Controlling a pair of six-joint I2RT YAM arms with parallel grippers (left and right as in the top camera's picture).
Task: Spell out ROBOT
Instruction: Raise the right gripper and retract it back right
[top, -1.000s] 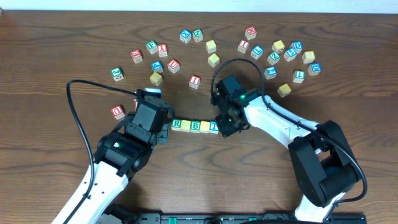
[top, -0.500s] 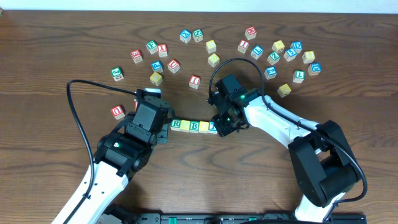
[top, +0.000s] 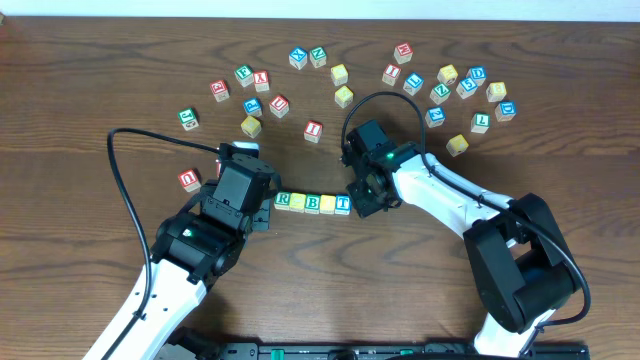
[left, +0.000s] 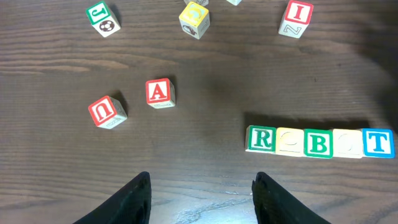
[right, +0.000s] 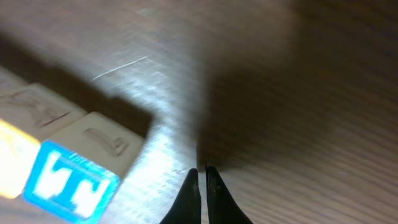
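A row of five letter blocks lies on the table: green R (left: 262, 139), a yellow block (left: 290, 142), green B (left: 318, 144), another yellow block (left: 347, 143) and blue T (left: 377, 142). In the overhead view the row (top: 313, 203) sits between the arms. My right gripper (right: 203, 171) is shut and empty, its tips low over the table just right of the blue T block (right: 68, 180), apart from it. My left gripper (left: 200, 186) is open and empty, hovering in front of the row, left of the R.
Loose letter blocks lie scattered across the back of the table (top: 400, 75). A red A (left: 159, 92), red U (left: 106, 111), green J (left: 101, 17) and red I (left: 296, 17) lie near the left gripper. The right arm (top: 440, 190) reaches in from the right.
My right gripper has shifted slightly right, away from the T end of the row. The left arm has not moved.
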